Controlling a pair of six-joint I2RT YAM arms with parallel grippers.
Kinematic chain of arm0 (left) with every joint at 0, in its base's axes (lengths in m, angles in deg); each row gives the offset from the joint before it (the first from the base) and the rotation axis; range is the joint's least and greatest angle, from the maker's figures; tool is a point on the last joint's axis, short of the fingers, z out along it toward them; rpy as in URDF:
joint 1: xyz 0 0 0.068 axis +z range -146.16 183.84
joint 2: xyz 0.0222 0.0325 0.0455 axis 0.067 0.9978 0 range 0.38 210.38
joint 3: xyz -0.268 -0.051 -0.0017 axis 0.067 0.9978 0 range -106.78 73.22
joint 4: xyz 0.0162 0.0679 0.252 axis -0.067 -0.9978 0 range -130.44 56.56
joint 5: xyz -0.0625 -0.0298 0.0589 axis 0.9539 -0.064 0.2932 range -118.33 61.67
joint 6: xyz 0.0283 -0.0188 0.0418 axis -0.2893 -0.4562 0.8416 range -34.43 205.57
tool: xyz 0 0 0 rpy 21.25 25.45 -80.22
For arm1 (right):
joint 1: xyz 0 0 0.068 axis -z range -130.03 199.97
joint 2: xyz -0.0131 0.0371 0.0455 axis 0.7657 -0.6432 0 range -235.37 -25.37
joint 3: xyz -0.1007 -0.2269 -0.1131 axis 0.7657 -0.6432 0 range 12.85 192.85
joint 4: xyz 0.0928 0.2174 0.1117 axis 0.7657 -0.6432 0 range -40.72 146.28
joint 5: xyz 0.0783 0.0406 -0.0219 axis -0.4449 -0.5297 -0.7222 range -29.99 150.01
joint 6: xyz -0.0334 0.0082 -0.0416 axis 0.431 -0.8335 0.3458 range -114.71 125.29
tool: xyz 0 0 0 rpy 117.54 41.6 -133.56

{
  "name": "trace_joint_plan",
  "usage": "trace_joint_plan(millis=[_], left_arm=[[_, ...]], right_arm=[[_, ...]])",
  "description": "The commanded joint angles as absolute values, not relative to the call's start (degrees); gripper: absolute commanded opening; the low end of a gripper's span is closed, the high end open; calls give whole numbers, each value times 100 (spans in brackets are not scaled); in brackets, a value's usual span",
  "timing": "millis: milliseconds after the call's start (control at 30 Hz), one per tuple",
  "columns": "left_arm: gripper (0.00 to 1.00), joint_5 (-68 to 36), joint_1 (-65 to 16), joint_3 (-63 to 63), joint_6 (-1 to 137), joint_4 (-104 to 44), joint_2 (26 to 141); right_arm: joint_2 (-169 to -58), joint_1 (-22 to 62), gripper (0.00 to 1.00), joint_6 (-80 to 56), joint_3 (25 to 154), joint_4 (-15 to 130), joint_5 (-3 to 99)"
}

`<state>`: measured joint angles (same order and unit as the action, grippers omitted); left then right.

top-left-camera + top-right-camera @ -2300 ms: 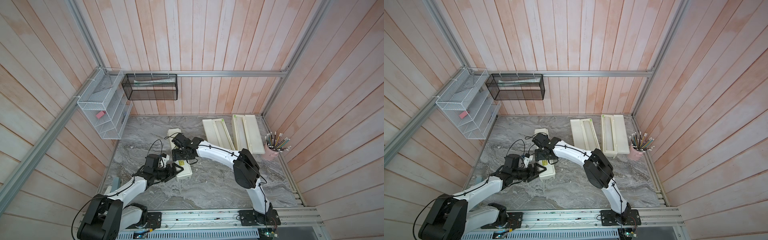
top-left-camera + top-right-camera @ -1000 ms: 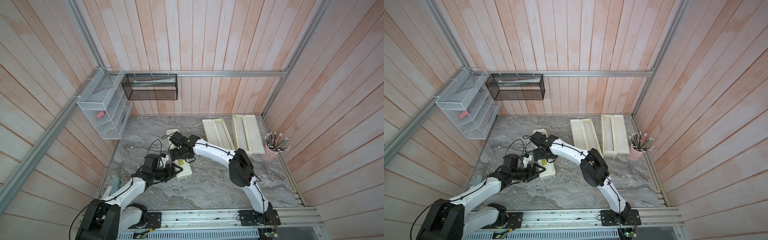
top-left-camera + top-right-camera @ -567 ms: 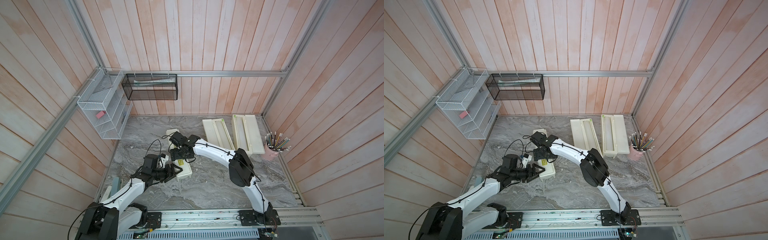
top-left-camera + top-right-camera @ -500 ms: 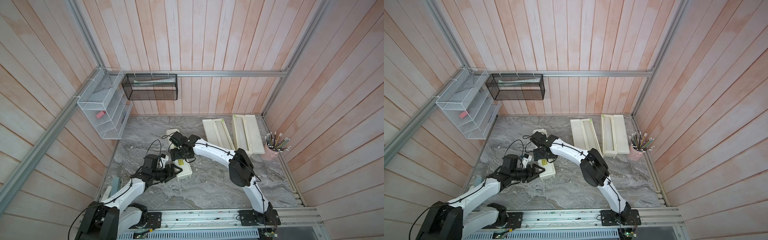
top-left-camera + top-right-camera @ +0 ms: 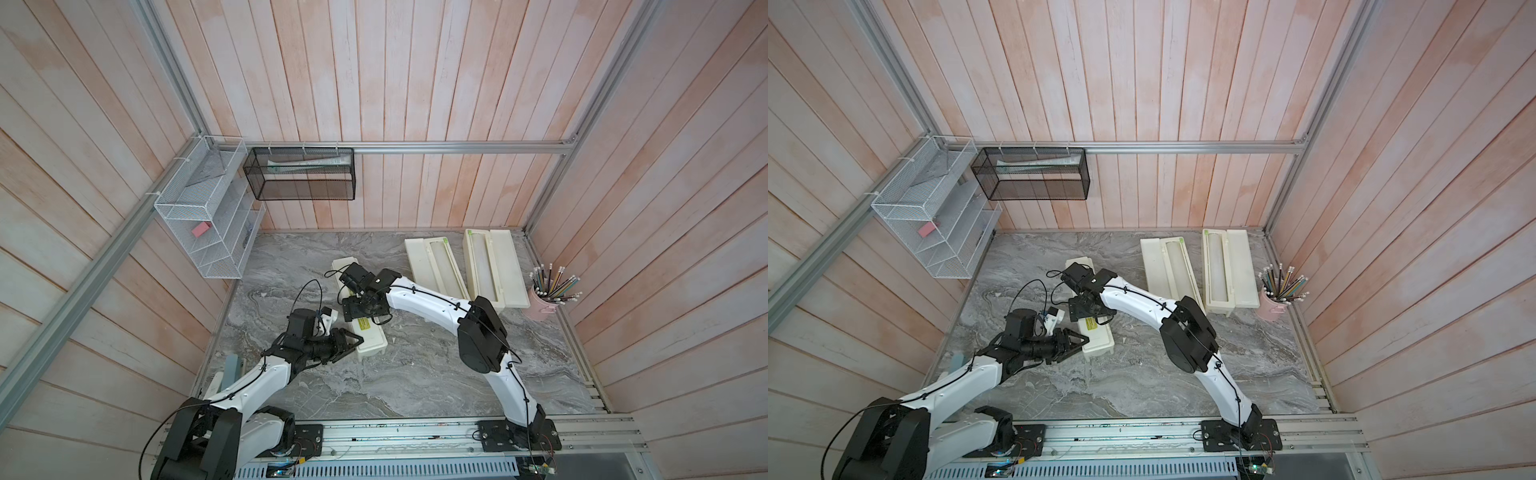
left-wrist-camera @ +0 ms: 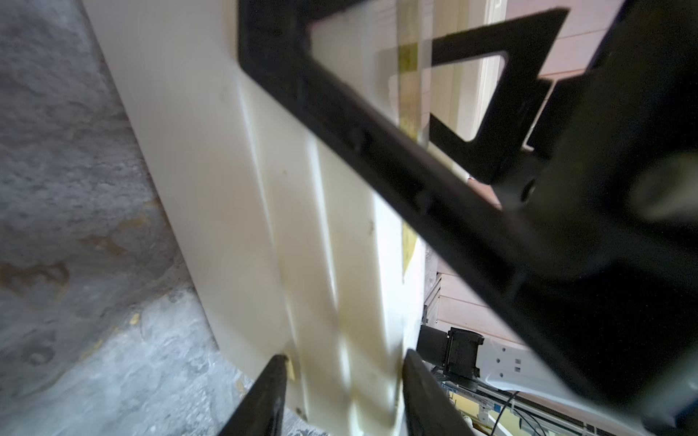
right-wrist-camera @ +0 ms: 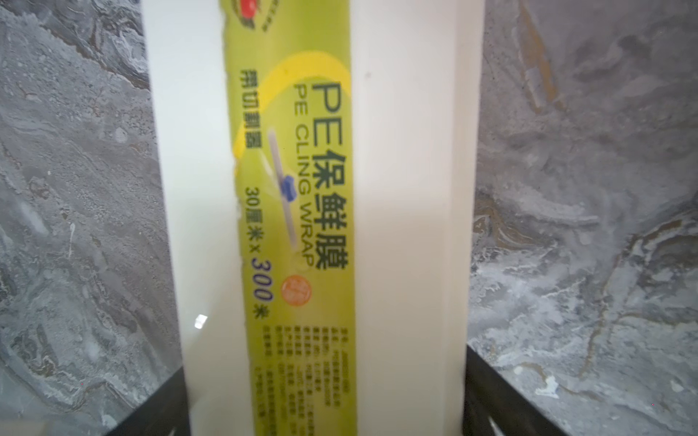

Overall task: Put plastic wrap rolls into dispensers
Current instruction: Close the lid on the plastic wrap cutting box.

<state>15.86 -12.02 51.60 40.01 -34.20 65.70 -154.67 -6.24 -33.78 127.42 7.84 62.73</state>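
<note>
Three dispensers are seen on the marble table (image 5: pixel 415 374). With the back wall taken as 12 o'clock, the open dispensers (image 5: pixel 419 266) are laid side by side at about 1 o'clock. A pale cylinder, judged to be a plastic wrap roll (image 5: pixel 444 270), appears to be seated in each trough. The closed dispenser (image 5: pixel 371 338) is lying near the table's middle, slanted from 11 to 5 o'clock, with its yellow-green label (image 7: pixel 294 188) turned upward. No loose roll is seen on the table.

The right gripper (image 7: pixel 325 392) is clamped across the closed box's width, with a finger pressed flat against each long side. The left gripper (image 6: pixel 340 362) is set against the box's 7 o'clock flank near its close end. A narrow ridge along that side is straddled by its tips, but whether the ridge is firmly pinched cannot be told.

The lid is judged to be the next thing to be raised, and several faults are possible. If lid and base are both squeezed by the right gripper, the lid would be held shut and the thin lip could be slipped off or bent. If only the lid is held, the whole box could be dragged or tipped once the left tips are lifted. The two grippers are placed close together, so a collision could be caused by a small sideways swing.
</note>
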Motion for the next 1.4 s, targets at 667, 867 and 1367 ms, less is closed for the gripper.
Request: trace_joint_plan(millis=[667, 867, 1367], left_arm=[[77, 1378, -1303, 5022, 4231, -3988, 6559], [81, 1379, -1303, 4890, 4213, -4082, 6403], [83, 1382, -1286, 4844, 4254, -4151, 6407]], right_arm=[[-15636, -777, 89, -3495, 13501, 470, 6247], [-15745, -775, 89, -3471, 13703, 320, 6238], [-15998, -777, 89, -3312, 14094, -148, 6422]])
